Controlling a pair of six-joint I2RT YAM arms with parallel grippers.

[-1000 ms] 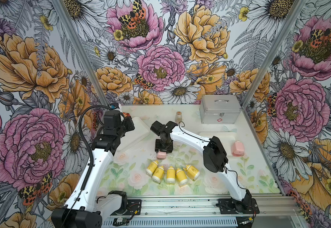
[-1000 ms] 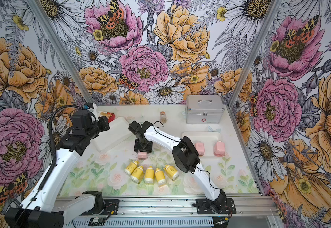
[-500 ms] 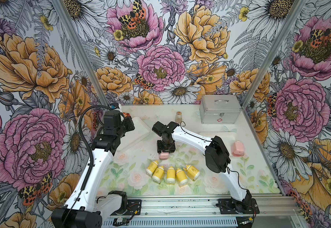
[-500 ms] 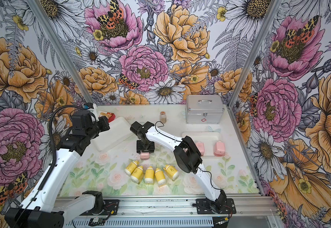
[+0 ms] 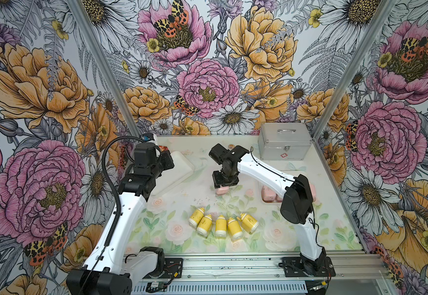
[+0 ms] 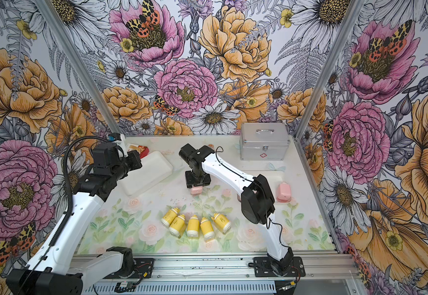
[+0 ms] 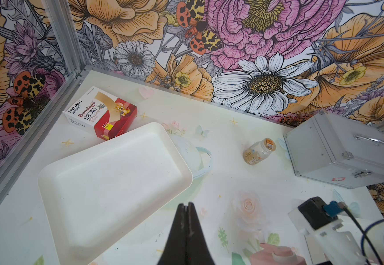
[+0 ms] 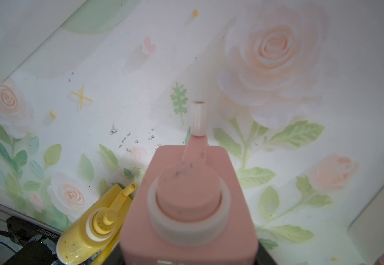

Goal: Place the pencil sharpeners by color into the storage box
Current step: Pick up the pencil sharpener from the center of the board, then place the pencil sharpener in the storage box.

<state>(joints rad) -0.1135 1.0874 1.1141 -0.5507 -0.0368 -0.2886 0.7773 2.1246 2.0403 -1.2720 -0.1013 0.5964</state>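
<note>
My right gripper [image 5: 224, 185] is shut on a pink pencil sharpener [image 8: 188, 206], holding it just above the middle of the table [image 5: 222, 190]. Several yellow bottle-shaped pencil sharpeners [image 5: 220, 224] lie in a row near the front; one shows beside the held block [image 8: 90, 229]. At the right, three more pink sharpeners [image 5: 269, 195] [image 6: 283, 192] sit in the shallow white storage box [image 6: 283, 176], partly hidden by the right arm. My left gripper [image 7: 187, 206] is shut with nothing in it, hovering by the edge of a white tray [image 7: 108, 183] at the back left.
A silver metal case [image 5: 284, 144] stands closed at the back right. A red and white bandage box [image 7: 101, 112] lies in the back left corner, and a small clear jar [image 7: 258, 151] stands near the back wall. Aluminium posts and papered walls enclose the table.
The right gripper has carried the pink sharpener up off the table and a little to the right. The left arm has not moved.
</note>
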